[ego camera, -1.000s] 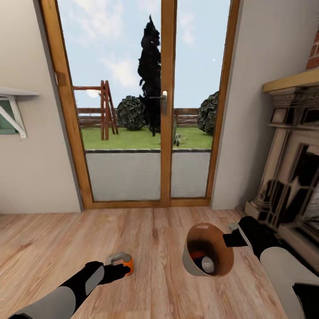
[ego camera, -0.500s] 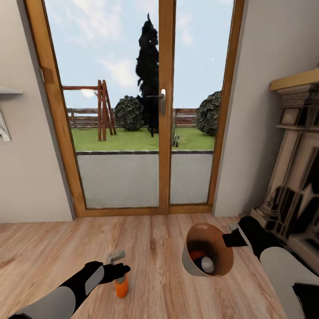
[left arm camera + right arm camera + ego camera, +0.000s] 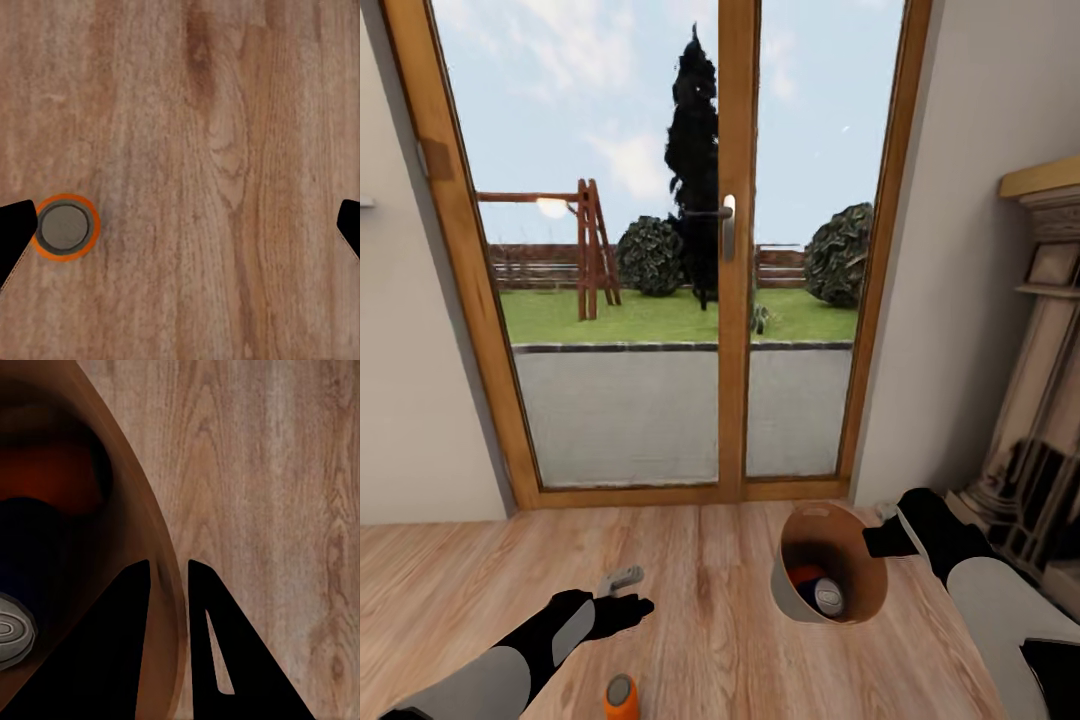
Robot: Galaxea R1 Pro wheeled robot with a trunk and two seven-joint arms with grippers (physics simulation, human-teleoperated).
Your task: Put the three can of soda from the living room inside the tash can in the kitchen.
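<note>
Your left gripper (image 3: 622,590) hangs spread and empty; 1 soda can (image 3: 621,697) stands near it. Your right gripper (image 3: 169,577) pinches the trash can (image 3: 792,592) rim.

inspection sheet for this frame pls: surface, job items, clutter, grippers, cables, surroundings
Surface: wood floor, bare planks.
Job's things: one soda can upright on the floor, free of the left gripper; bin holds cans, count unclear.
Clutter: nothing seen.
Grippers: left open above the floor; right gripper clamps the bin's rim.
Cables: nothing seen.
Surroundings: glazed wooden door onto a garden; fireplace at right.
</note>
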